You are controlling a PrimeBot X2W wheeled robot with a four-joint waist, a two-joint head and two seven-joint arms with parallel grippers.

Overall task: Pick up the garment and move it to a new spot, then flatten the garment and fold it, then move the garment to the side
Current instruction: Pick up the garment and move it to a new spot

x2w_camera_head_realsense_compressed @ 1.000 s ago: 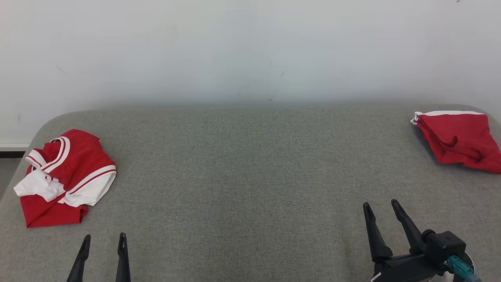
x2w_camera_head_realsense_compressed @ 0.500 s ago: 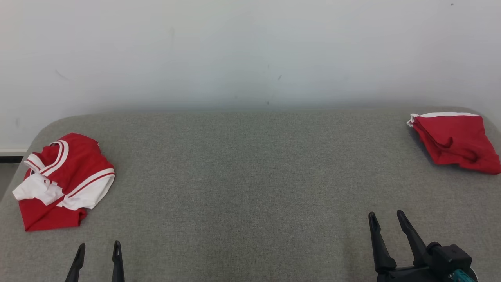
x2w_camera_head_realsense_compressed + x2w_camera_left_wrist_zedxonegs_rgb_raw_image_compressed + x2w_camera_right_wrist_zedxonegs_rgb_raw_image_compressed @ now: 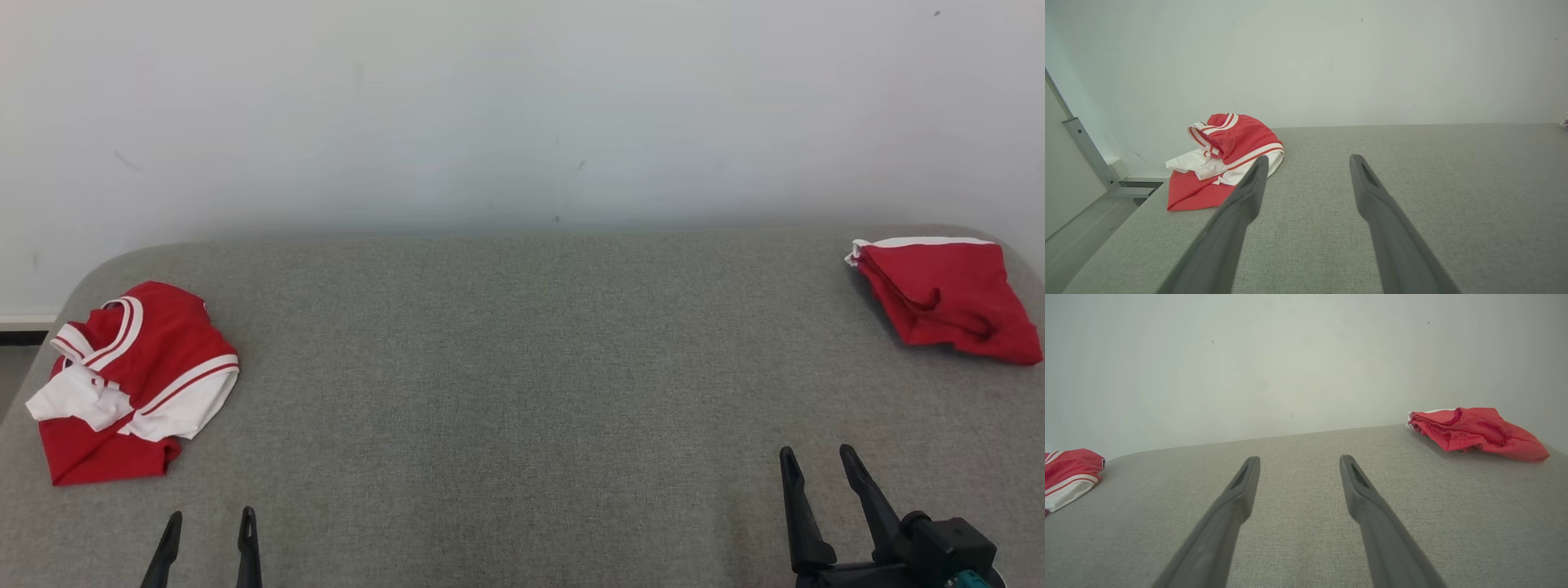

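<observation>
As left pincer (image 3: pixel 211 514) and right pincer (image 3: pixel 815 451) draw back, released and empty, red garment (image 3: pixel 939 298) sits folded far right, seemingly done.

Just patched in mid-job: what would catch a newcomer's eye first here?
Two red garments on the grey surface: a crumpled red-and-white jersey at its left edge and a folded red garment at its far right corner. The left tool and right tool sit open and empty near the front edge.
</observation>
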